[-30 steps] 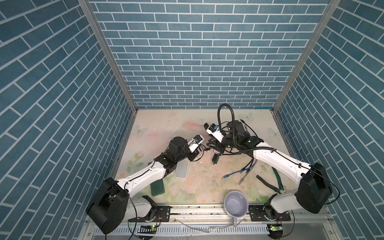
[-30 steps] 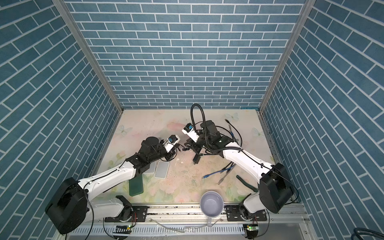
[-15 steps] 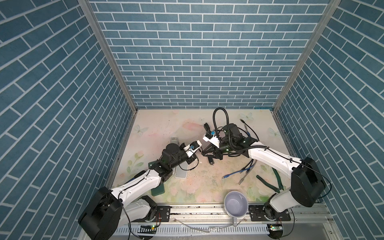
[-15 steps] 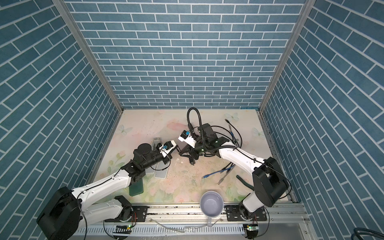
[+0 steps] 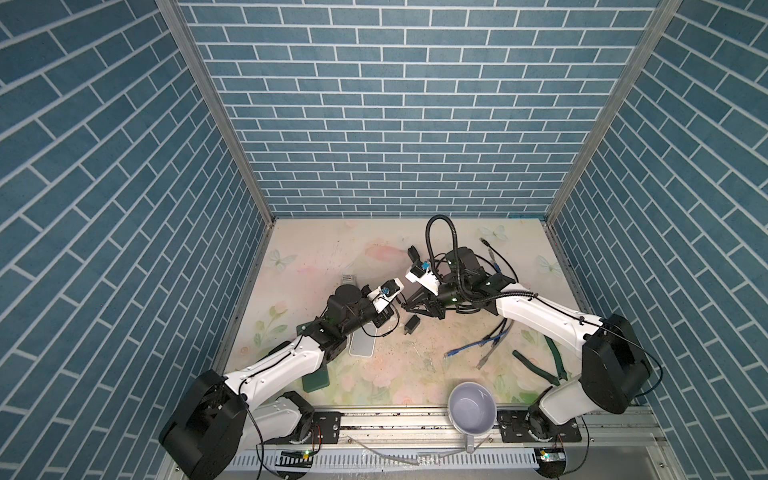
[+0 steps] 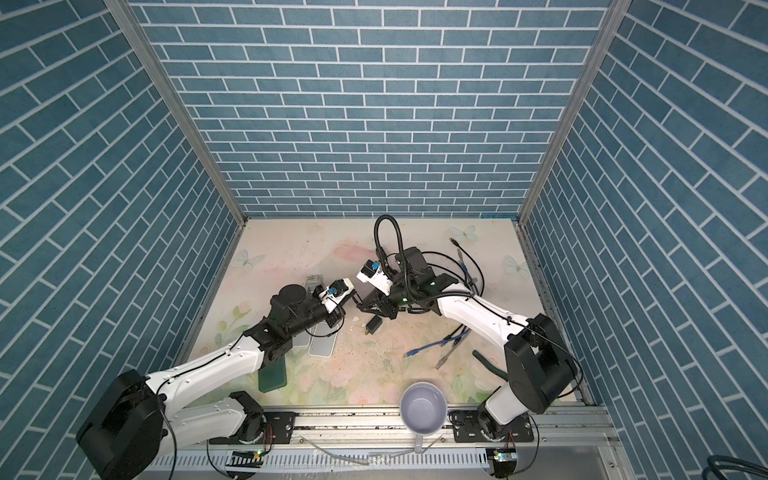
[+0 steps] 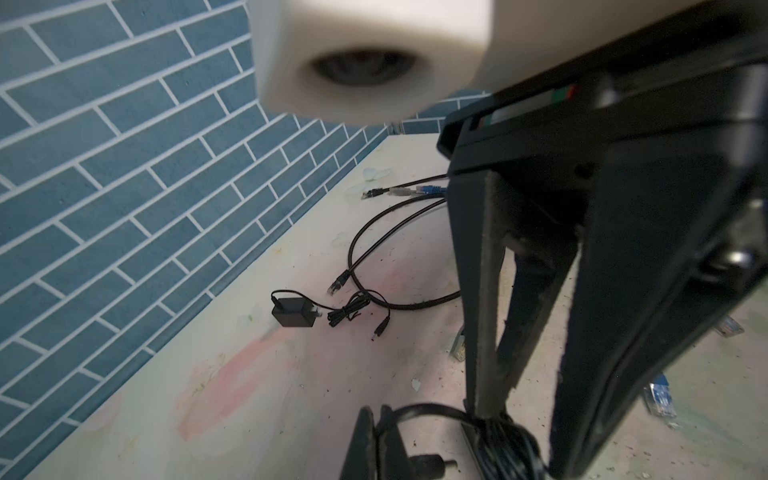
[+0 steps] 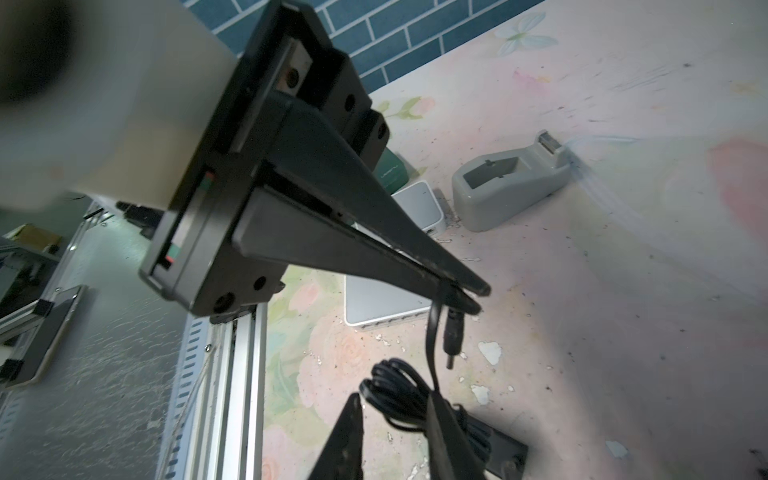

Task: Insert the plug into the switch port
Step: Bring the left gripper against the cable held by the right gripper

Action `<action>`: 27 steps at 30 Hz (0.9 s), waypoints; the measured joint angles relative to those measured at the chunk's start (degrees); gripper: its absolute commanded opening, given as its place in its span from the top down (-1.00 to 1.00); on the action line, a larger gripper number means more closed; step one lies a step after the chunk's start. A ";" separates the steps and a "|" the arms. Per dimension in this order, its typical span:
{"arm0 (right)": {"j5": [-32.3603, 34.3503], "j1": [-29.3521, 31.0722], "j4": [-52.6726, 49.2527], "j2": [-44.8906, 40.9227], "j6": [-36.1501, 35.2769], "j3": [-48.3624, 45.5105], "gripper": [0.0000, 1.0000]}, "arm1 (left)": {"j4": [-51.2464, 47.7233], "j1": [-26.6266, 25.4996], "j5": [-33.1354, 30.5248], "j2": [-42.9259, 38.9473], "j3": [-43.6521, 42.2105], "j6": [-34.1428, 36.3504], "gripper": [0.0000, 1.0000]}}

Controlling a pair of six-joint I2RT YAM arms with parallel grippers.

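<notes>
Right tool (image 5: 406, 308) leftward, arm (image 5: 540, 318) outstretched.

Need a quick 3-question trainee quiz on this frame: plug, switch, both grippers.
1. True or false: the barrel plug is already seated in the white switch.
2. Short answer: what is the right gripper closed on?
3. The left gripper pinches: A) the barrel plug's cable end B) the purple mug C) the green pliers.
Key: 1 false, the plug hangs free of the switch. 2 the coiled cable bundle. 3 A.
</notes>
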 measured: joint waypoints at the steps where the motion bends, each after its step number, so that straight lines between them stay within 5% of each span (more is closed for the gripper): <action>1: 0.81 0.00 0.24 -0.55 0.52 0.00 0.46 | -1.44 0.00 -0.81 0.55 1.33 -0.68 1.00; 27: 3.43 6.47 18.82 1.88 15.21 -4.85 0.53 | -13.03 0.24 -6.10 0.72 8.72 -11.30 1.00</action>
